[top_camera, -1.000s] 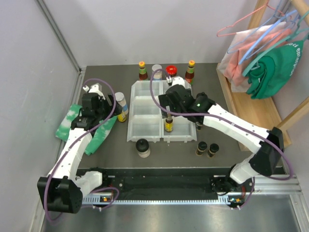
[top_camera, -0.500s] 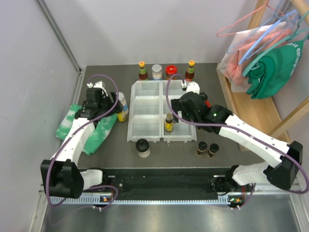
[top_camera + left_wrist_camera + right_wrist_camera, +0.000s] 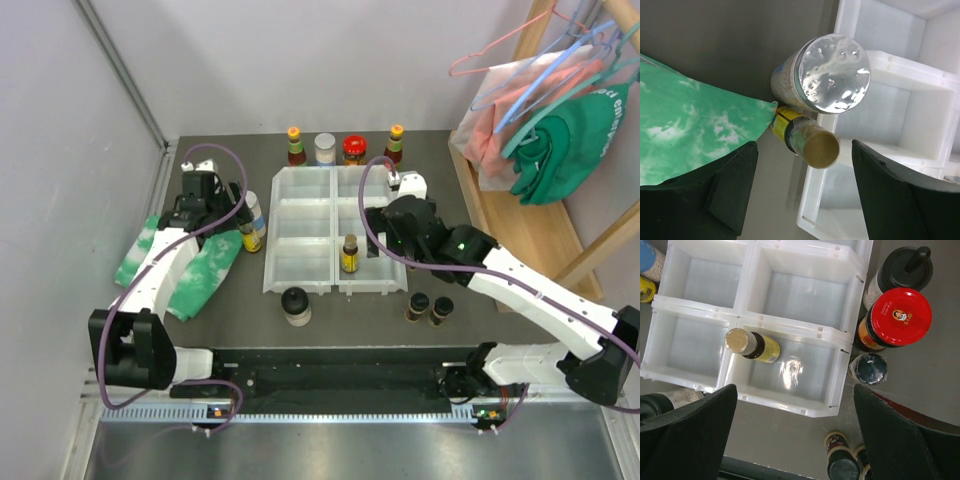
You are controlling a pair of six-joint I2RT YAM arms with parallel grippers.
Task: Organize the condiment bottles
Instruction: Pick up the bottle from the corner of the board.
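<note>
Dark grey table [image 3: 240, 150] enclosed by pale panels, with a wooden rack [image 3: 520, 230] of hangers and garments at its right edge. A white compartmented tray [image 3: 300, 262] stands mid-table and serves as the reference below. Contents: one gold-capped bottle [image 3: 349, 252] with a yellow label, upright in the near right compartment, toward that compartment's left wall; it is the tray's sole content in view. Behind the tray, in a row: two sauce bottles [image 3: 294, 145] with yellow-green caps at the ends, and a pale-lidded jar [image 3: 325, 148] and a red-lidded jar [image 3: 353, 149] between them. Just left of the tray: a clear jar [image 3: 832, 72] with a shiny lid and, just beside it on the near side, a small yellow-labelled bottle [image 3: 812, 145]. A green-white cloth [image 3: 190, 275] lies further left, its edge reaching that bottle. In front of the tray: a black-capped jar [image 3: 295, 305]. Off the tray's near right corner: two small dark spice jars [image 3: 417, 306] side by side. Right of the tray, seen from the right wrist: a black-capped bottle [image 3: 895, 275], a second red-lidded jar [image 3: 895, 317] and a dark-lidded small jar [image 3: 867, 369], close together. Left gripper [image 3: 802, 197] hovers over the clear jar and small bottle, fingers apart, holding nothing. Right gripper [image 3: 795, 435] hangs over the tray's near right part, fingers spread wide, holding nothing.
</note>
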